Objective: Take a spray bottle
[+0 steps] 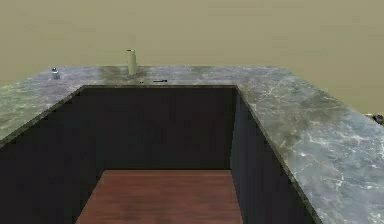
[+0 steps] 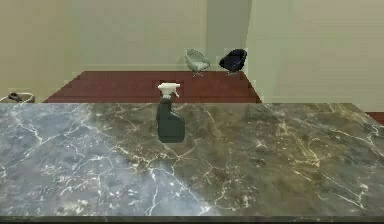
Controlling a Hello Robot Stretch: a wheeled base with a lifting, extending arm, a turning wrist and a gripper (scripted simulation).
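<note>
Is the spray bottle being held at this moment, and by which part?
No: the spray bottle stands upright on the marble counter, nothing gripping it.

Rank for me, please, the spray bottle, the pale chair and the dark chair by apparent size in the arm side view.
1. spray bottle: largest, though nearest the camera.
2. pale chair and dark chair: alike, both far back, so unranked.

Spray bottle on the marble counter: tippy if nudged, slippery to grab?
The spray bottle stands upright, taller than wide, so a high push probably tips it. Its smooth dark body may be slippery. The polished counter likely lets it slide.
</note>
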